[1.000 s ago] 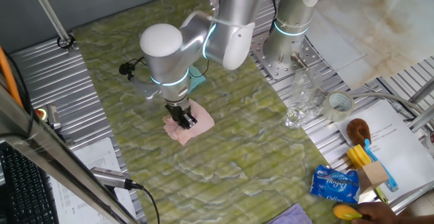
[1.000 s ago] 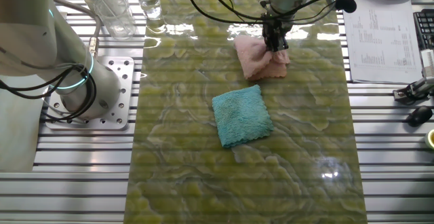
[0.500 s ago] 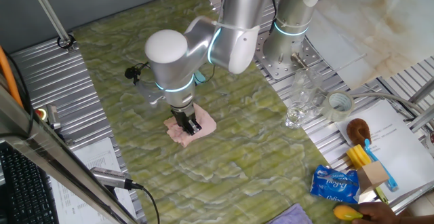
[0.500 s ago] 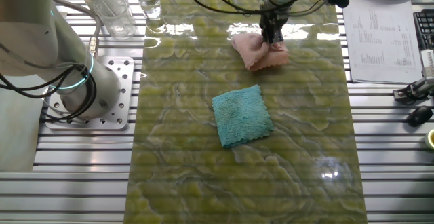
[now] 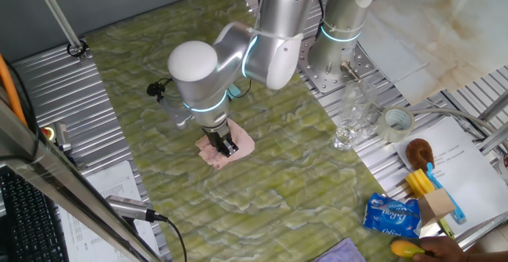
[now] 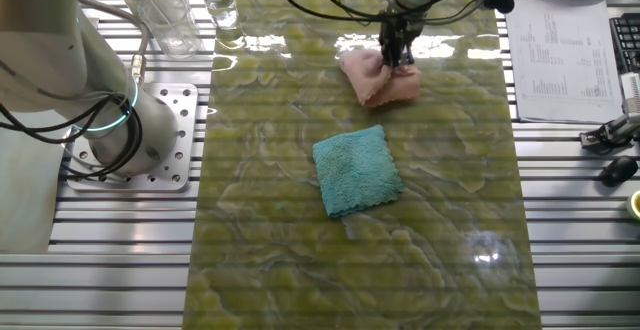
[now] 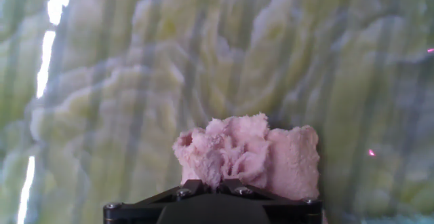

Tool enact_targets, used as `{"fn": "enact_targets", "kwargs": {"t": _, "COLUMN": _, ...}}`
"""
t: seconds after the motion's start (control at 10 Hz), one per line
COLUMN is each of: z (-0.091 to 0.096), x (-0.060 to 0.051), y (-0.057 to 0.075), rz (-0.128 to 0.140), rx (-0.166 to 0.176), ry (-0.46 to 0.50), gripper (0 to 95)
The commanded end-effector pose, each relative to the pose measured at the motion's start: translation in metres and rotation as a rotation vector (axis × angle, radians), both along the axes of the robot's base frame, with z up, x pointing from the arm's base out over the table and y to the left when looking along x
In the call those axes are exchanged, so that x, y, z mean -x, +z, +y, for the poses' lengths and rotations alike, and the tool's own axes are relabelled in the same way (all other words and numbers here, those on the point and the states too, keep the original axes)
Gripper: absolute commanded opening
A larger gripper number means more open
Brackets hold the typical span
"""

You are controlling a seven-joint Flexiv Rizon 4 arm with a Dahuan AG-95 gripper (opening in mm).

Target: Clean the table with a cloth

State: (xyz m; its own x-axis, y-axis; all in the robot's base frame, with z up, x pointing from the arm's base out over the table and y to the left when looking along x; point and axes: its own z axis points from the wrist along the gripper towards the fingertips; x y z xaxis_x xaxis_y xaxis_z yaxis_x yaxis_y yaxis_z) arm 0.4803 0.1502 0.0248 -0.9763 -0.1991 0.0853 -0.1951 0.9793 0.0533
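The table (image 5: pixel 270 190) has a green-yellow marbled top. My gripper (image 5: pixel 225 145) points straight down and is shut on a bunched pink cloth (image 5: pixel 243 144), pressing it on the table. In the other fixed view the gripper (image 6: pixel 397 58) pinches the upper edge of the pink cloth (image 6: pixel 378 83) near the table's far end. In the hand view the crumpled pink cloth (image 7: pixel 251 153) sticks out between my closed gripper (image 7: pixel 211 182) over the table (image 7: pixel 122 81). A separate teal cloth (image 6: pixel 356 170) lies flat in the middle of the table; the arm mostly hides it (image 5: pixel 231 92) in one fixed view.
A second arm's base (image 6: pixel 130 135) stands beside the table. Clear glass beakers (image 5: pixel 353 115), a tape roll (image 5: pixel 397 121), a blue packet (image 5: pixel 391 216) and brushes lie on the ribbed panels. A purple cloth (image 5: pixel 341 252) is at the front edge. Papers (image 6: pixel 560 50) lie on the other side.
My gripper has dragged the pink cloth a short way over the table, right and nearer in one fixed view, left in the other. The teal cloth has not moved.
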Motion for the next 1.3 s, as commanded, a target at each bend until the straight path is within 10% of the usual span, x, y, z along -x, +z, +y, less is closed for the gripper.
{"fn": "enact_targets", "kwargs": {"t": 0.1, "z": -0.004, "x": 0.009, "y": 0.000, "rz": 0.005, "rx": 0.000, "ry": 0.006, "gripper": 0.0}}
{"fn": "enact_targets", "kwargs": {"t": 1.3, "z": -0.023, "x": 0.068, "y": 0.000, "rz": 0.058, "rx": 0.003, "ry": 0.000, "gripper": 0.0}}
